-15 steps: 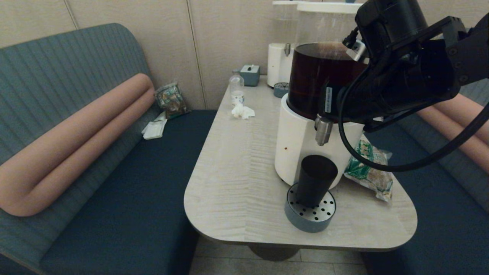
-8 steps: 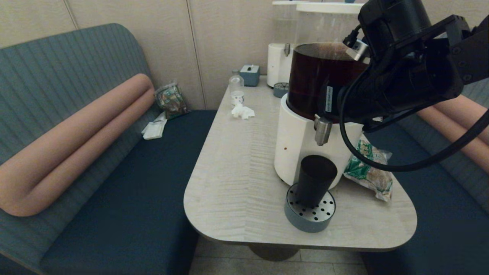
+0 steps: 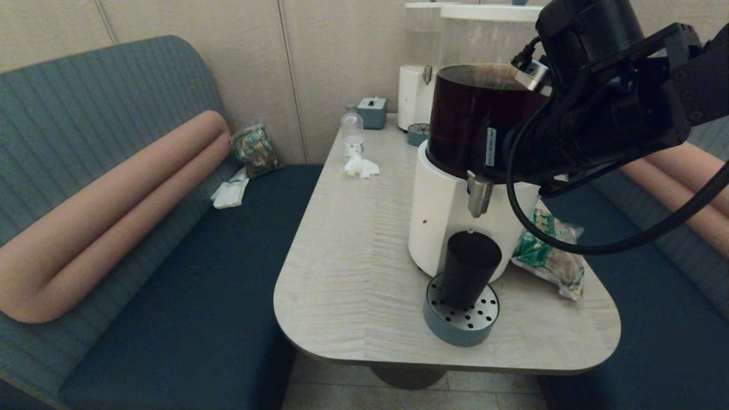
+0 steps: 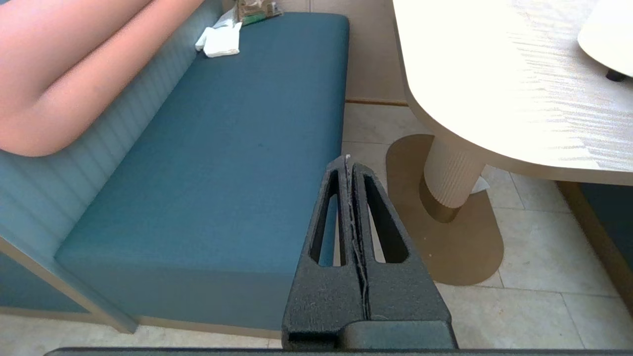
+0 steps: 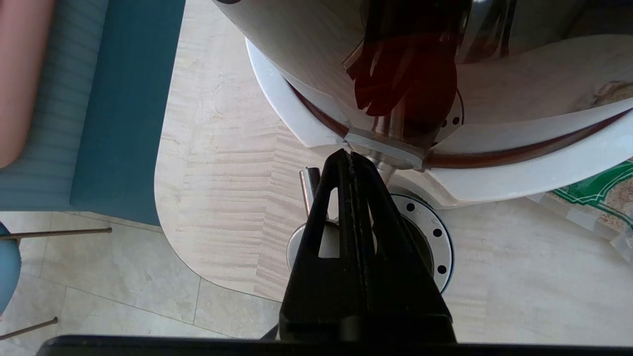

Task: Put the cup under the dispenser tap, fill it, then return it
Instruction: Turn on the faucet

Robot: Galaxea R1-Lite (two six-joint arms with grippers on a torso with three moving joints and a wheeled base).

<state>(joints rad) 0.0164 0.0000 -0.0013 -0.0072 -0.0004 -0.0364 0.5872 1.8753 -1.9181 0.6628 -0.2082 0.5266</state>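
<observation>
Head view: the cup [image 3: 471, 267] stands on the drip tray [image 3: 461, 319], under the tap [image 3: 478, 193] — 1 pale drop now shows at its rim, so filling has probably begun. Right gripper [image 5: 350, 159], fingers pressed together and empty, sits at the tap's top; left gripper [image 4: 347, 163], likewise closed, hangs parked over the floor.

On my table [image 3: 353, 273] sits a green snack bag [image 3: 548, 255] at the right; far off stand a clear bottle [image 3: 352, 132], crumpled tissue [image 3: 361, 166] and grey tissue box [image 3: 372, 111].
</observation>
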